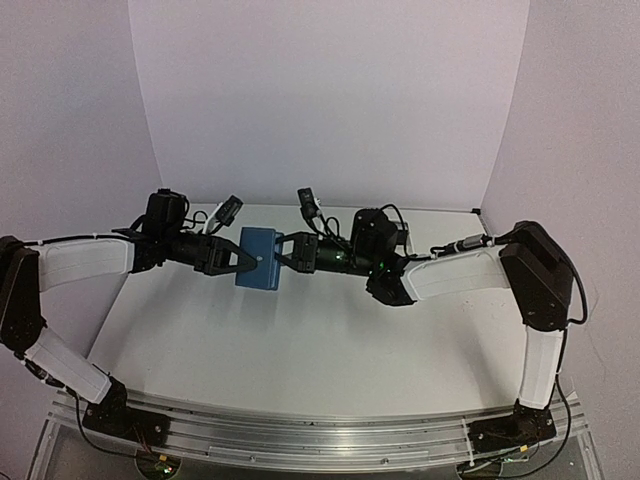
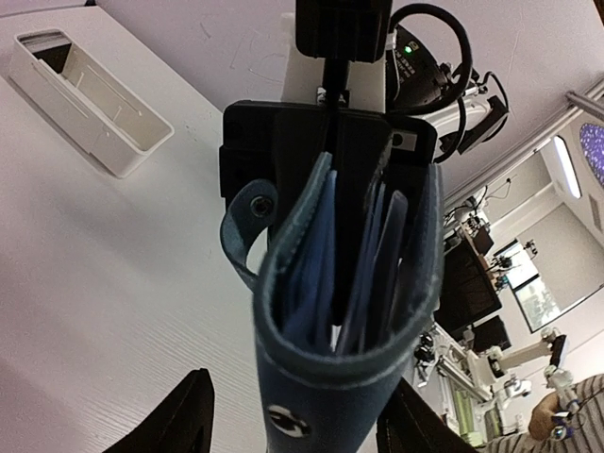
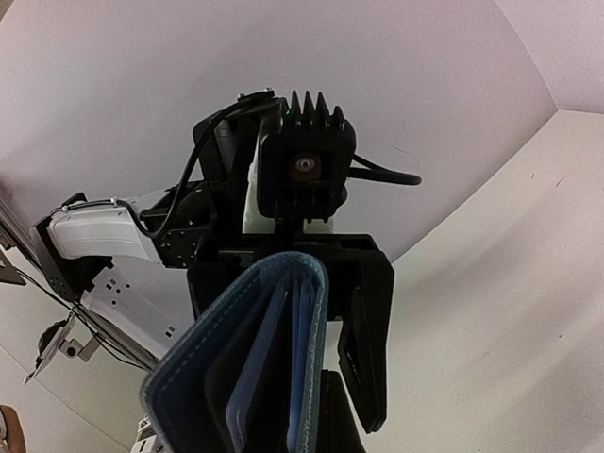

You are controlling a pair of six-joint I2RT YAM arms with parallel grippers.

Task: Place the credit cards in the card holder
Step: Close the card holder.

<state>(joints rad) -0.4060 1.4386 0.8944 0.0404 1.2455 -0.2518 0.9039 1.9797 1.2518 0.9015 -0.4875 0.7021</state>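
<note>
Ok, scene: both arms meet above the rear middle of the table, and the wallet hangs between them, off the surface.
card holder: blue wallet, roughly square from above, with one gripper on each side of it. The wrist views show it edge-on, dark outer covers part open with paler blue leaves standing between them.
snap tab: sticks out from the left cover in the left wrist view, stud visible, hanging free.
right gripper: closed down tight on the far end of the card holder, jaws pinched on one cover side, one finger outside that cover. It carries the wallet.
left gripper: jaws apart and straddling the near end of the card holder. Its fingers sit one on each side. Bare table shows between the left finger and the cover. The other finger is just beside the opposite cover, and contact there cannot be told. No clear clamp.
credit cards: cannot be told apart from the wallet's own leaves, and no separate card can be picked out in any view.
white tray: long rectangular tray lying on the table, well apart from the wallet, seen only in the left wrist view.
</note>
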